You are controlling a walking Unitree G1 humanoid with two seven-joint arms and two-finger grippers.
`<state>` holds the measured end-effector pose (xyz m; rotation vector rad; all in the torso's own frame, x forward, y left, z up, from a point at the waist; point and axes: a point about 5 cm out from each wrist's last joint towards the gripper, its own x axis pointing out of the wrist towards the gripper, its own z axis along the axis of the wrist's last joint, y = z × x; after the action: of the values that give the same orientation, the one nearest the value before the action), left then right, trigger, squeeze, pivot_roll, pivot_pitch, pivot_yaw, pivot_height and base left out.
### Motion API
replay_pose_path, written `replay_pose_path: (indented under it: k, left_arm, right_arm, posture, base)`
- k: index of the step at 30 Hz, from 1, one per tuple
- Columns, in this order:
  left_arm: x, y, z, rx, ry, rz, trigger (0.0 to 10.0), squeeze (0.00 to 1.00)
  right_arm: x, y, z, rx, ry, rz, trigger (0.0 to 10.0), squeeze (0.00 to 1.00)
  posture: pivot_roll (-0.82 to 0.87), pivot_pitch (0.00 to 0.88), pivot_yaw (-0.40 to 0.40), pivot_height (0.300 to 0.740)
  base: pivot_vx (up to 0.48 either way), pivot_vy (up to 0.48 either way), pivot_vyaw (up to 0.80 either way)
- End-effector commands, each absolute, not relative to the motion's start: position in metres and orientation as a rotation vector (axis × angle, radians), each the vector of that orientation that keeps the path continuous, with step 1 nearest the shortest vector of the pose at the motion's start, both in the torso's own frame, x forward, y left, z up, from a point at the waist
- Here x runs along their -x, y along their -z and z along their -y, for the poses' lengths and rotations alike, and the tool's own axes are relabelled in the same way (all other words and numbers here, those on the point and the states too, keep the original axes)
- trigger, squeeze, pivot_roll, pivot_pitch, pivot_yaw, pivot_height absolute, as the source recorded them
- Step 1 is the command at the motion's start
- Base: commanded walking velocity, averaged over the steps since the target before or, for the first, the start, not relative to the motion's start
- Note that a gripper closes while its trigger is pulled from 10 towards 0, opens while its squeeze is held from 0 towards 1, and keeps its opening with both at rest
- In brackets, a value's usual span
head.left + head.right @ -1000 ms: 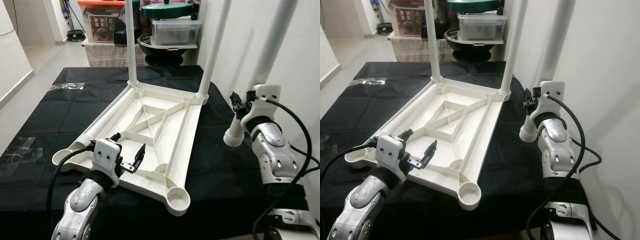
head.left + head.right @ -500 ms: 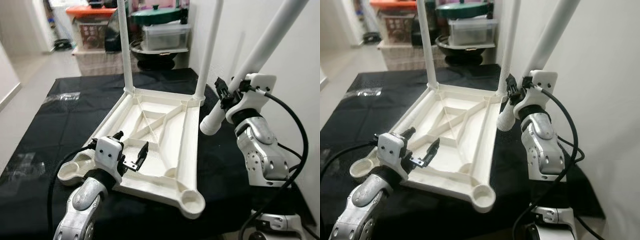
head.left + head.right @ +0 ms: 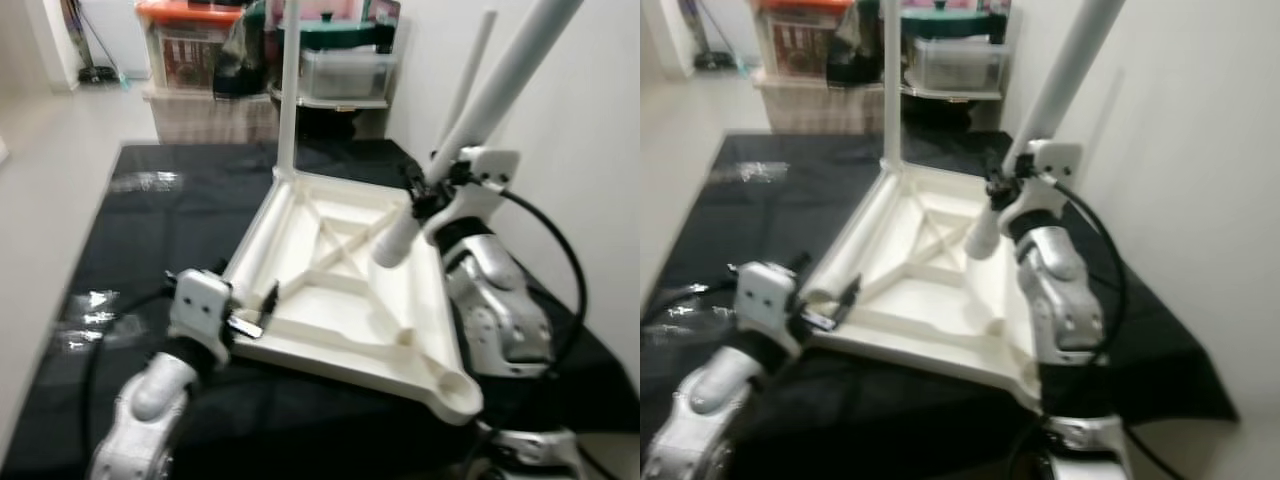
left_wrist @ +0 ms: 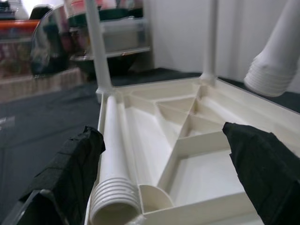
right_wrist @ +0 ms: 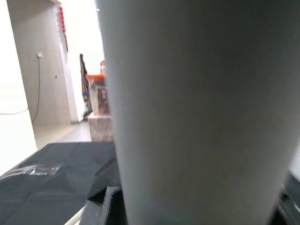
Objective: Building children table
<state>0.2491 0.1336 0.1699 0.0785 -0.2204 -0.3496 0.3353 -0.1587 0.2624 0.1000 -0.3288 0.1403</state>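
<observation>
Right hand (image 3: 432, 190) is clamped on a long white plastic table leg (image 3: 480, 110), tilted, threaded end over the upside-down white plastic tabletop (image 3: 340, 310) on the black-covered worktop (image 3: 150, 230). Left hand (image 3: 250, 318) sits spread wide at the tabletop's near edge, beside a loose leg (image 4: 112, 154) lying inside. Storage boxes (image 3: 195, 40) are stacked behind.

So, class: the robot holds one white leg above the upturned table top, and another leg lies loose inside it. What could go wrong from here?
1. The right gripper holds its table leg tilted, threaded end over the table top, not over the near corner socket; it may go in crooked.
2. The loose leg lies between the left gripper's open fingers and could roll if nudged.
3. The long held leg could knock the upright legs.
</observation>
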Motion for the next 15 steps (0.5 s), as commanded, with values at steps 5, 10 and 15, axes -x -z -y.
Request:
replay_pose_path:
  k: [5,10,15]
  left_arm:
    - [-0.252,-0.162,-0.133,-0.117,0.331,0.179,10.0,0.0]
    - [-0.254,-0.159,-0.133,-0.147,0.318,0.17,10.0,0.0]
    - [-0.255,-0.155,-0.135,-0.157,0.293,0.149,10.0,0.0]
  right_arm:
    - [-0.331,-0.258,0.164,-0.088,-0.125,0.32,10.0,0.0]
    - [-0.33,-0.256,0.165,-0.081,-0.129,0.312,10.0,0.0]
    - [-0.33,-0.255,0.171,-0.062,-0.131,0.3,10.0,0.0]
  posture:
    - [0.02,0.0,-0.067,0.74]
    - [0.02,0.0,-0.068,0.74]
    - [0.02,0.0,-0.066,0.74]
  base:
    - [0.0,0.0,0.0]
    - [0.0,0.0,0.0]
    - [0.0,-0.235,0.0]
